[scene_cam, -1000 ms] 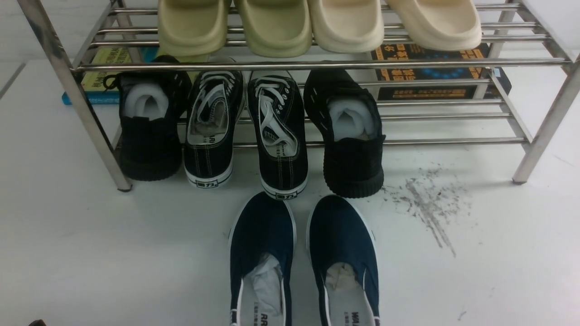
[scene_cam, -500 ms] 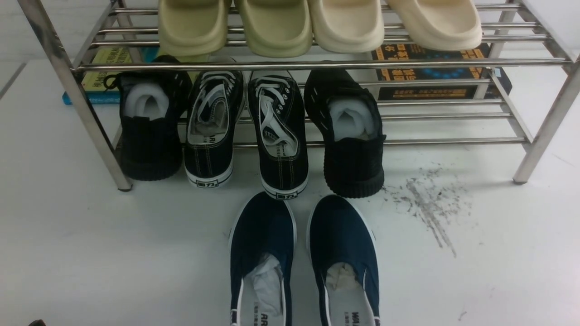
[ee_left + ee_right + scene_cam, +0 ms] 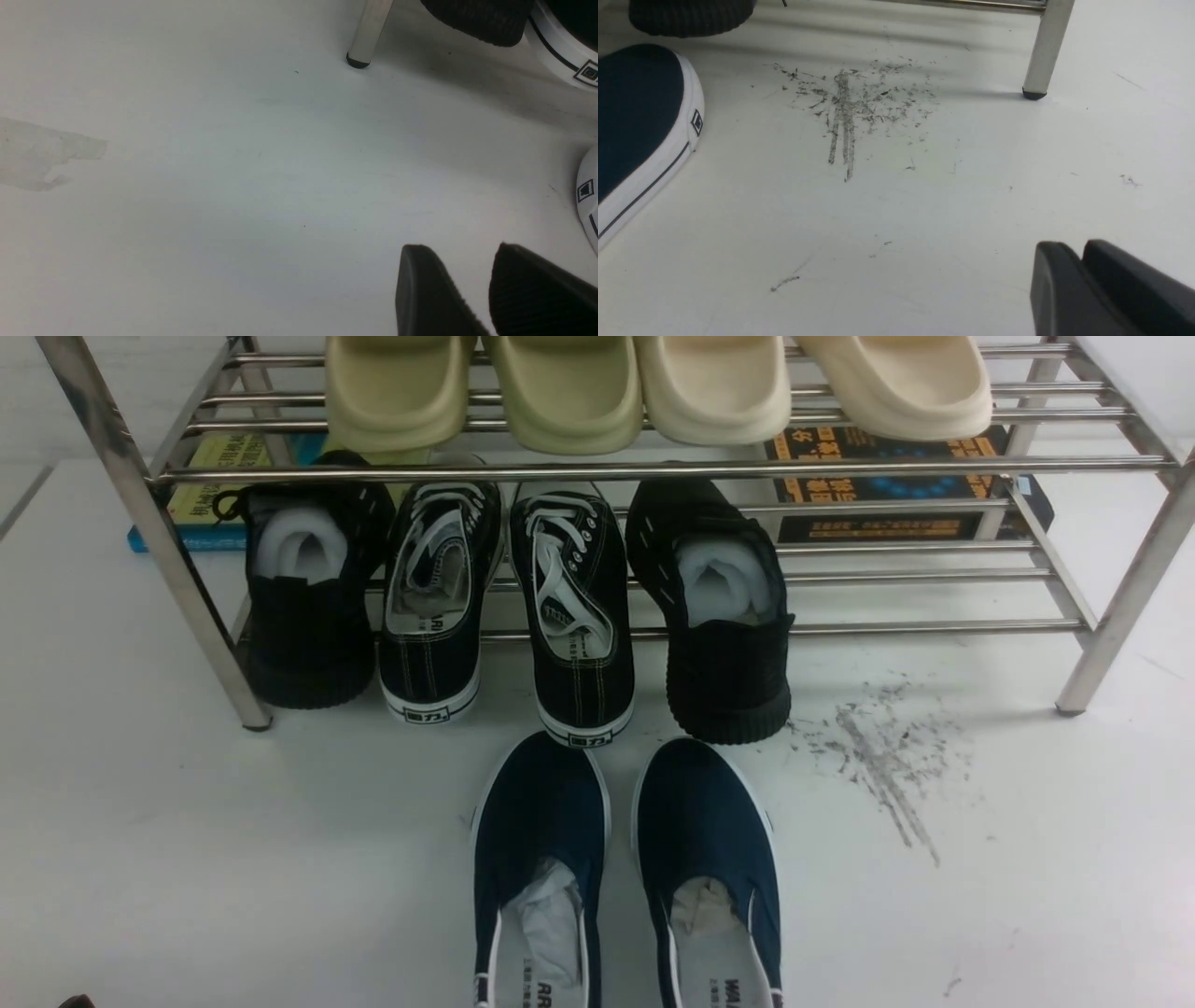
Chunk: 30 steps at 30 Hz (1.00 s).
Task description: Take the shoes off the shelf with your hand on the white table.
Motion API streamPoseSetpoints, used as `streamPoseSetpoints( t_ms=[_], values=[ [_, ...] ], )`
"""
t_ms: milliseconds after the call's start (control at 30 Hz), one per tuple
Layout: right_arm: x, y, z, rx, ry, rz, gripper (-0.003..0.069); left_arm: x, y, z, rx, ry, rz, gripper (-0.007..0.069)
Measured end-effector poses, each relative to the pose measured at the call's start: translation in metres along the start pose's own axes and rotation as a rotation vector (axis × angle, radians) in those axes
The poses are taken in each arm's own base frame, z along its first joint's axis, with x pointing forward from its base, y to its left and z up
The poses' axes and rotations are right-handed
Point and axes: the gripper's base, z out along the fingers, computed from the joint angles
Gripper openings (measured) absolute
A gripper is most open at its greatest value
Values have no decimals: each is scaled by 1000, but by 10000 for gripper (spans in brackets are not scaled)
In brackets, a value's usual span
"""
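The navy shoes stand side by side on the white table, in front of the shelf, near the table's front edge, so the task looks done. My right gripper has its fingers nearly together and holds nothing; my left gripper is slightly apart, also empty.

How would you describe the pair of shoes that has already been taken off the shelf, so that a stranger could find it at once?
Start at the steel shelf on the white table. Four black shoes line its lower tier; in front of the two rightmost ones, off the rack, stands the pair of navy slip-on shoes. Unlike its neighbours, it is blue with a thin white sole edge and no laces.
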Motion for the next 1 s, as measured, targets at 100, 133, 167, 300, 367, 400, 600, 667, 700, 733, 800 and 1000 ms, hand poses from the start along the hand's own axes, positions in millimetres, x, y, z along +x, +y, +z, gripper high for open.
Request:
streamPoseSetpoints(
  t_ms=[100, 133, 167, 300, 367, 400, 600, 667, 700, 733, 800, 1000],
  values=[
    [0, 0, 0, 2, 0, -1, 101, 0, 0, 0, 0, 0, 0, 242],
    [0, 0, 0, 2, 0, -1, 102, 0, 0, 0, 0, 0, 0, 242],
    [0, 0, 0, 2, 0, -1, 103, 0, 0, 0, 0, 0, 0, 242],
    [0, 0, 0, 2, 0, -1, 109, 0, 0, 0, 0, 0, 0, 242],
    [0, 0, 0, 2, 0, -1, 112, 0, 0, 0, 0, 0, 0, 242],
    [0, 0, 0, 2, 0, -1, 115, 0, 0, 0, 0, 0, 0, 242],
    [0, 0, 0, 2, 0, -1, 123, 0, 0, 0, 0, 0, 0, 242],
    [0, 0, 0, 2, 0, -1, 127, 0, 0, 0, 0, 0, 0, 242],
    [0, 0, 0, 2, 0, -1, 129, 0, 0, 0, 0, 0, 0, 242],
    [0, 0, 0, 2, 0, -1, 129, 0, 0, 0, 0, 0, 0, 242],
    [0, 0, 0, 2, 0, -1, 130, 0, 0, 0, 0, 0, 1, 242],
    [0, 0, 0, 2, 0, -1, 136, 0, 0, 0, 0, 0, 1, 242]
  ],
)
